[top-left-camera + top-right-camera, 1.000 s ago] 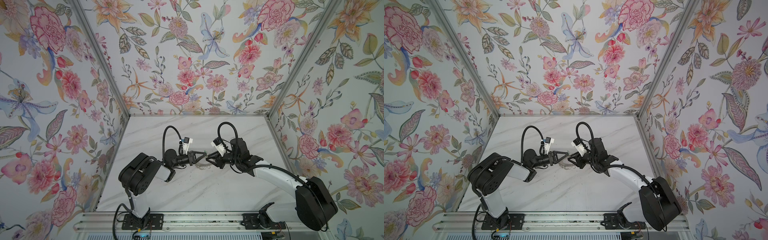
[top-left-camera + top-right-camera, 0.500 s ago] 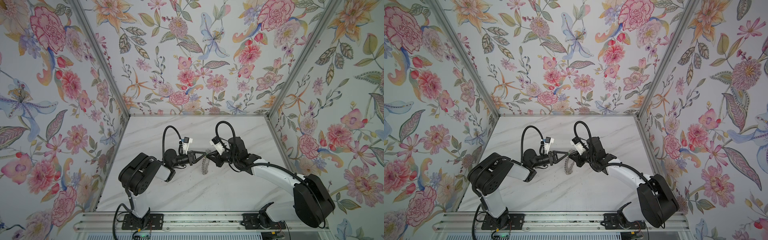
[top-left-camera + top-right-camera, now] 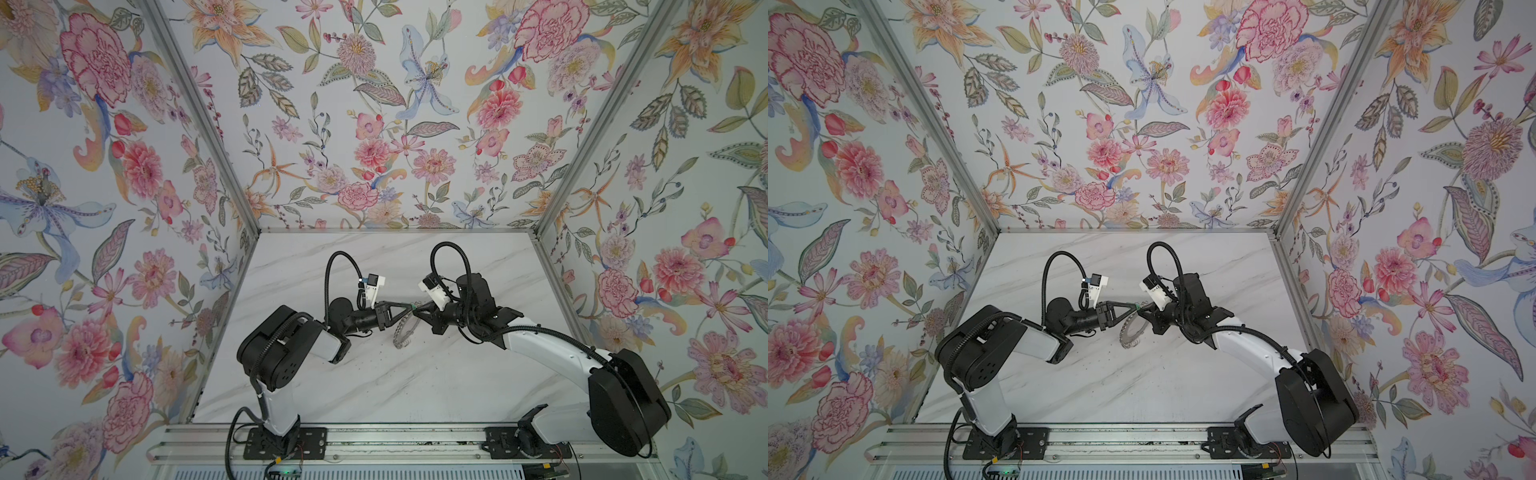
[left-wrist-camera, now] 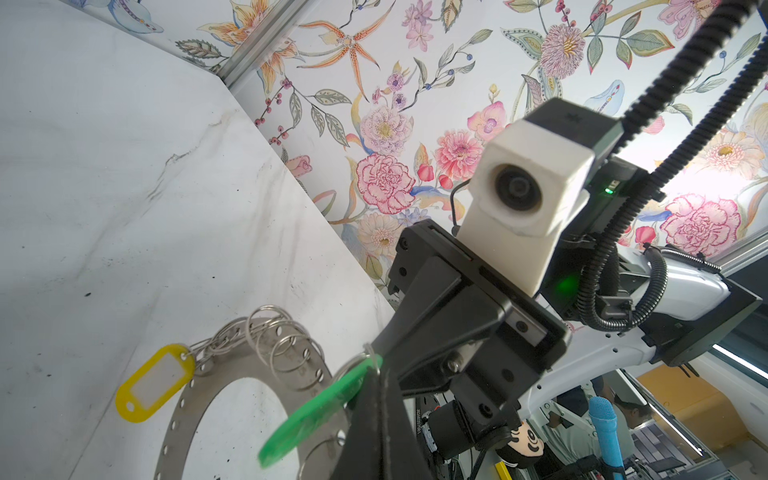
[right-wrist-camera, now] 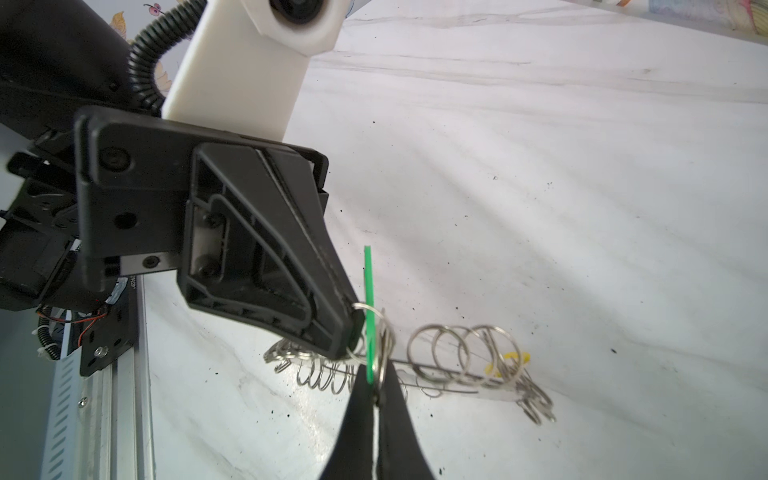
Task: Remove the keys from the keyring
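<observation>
My right gripper (image 5: 377, 395) is pinched shut. I think it has the little wire ring (image 4: 372, 356) at the end of the green tag (image 4: 316, 411), but the ring is thin and partly hidden, so I can't be sure. My left gripper (image 5: 352, 332) is shut too, tip to tip with the right one, and it holds the green tag itself. From these two hangs the keyring (image 3: 402, 331), a flat grey disc tipped up on its edge, with its low side down by the marble table (image 3: 415, 386). Its rim is full of wire loops (image 5: 461, 349). The yellow tag (image 4: 154, 381) sits on one of them, away from my grippers. So nothing is off yet. The green tag looks joined on, the yellow one is not being touched, and I can't make out the tiny keys at all. Both are left to do. One second ago my right gripper was partly open and the disc lay flatter. Now the jaws are closed and the disc stands up.
</observation>
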Controlling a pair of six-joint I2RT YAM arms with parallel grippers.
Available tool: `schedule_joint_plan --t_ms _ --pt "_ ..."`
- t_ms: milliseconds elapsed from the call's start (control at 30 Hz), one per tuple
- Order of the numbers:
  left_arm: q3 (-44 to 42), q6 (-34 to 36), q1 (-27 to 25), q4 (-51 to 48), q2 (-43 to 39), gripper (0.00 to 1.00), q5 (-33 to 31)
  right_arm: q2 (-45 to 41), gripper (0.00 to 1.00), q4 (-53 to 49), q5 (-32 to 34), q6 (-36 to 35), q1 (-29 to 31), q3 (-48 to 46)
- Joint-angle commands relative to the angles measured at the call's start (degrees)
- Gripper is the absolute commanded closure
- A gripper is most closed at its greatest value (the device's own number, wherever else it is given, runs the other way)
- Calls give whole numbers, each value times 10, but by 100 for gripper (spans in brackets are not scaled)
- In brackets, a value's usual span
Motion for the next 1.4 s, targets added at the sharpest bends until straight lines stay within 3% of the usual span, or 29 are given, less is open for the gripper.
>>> schedule_joint_plan --t_ms 0,533,733,767,833,933,1367 --pt "6 -6 14 70 -8 100 12 -14 100 -32 30 -11 -12 -6" --pt "-4 -15 26 91 -1 100 17 -28 95 0 31 -4 -5 -31" --pt "-3 -27 25 105 9 100 29 -35 100 26 37 3 -4 -37" --pt "-4 -30 25 110 11 100 31 -36 96 28 37 3 -5 -38" --pt "-4 -38 26 121 13 100 33 -35 79 24 35 4 -9 -35" --pt "-2 -38 24 123 17 100 35 -36 72 17 27 3 -10 -31" --pt "0 -45 24 133 24 100 39 -15 73 26 10 11 2 -17"
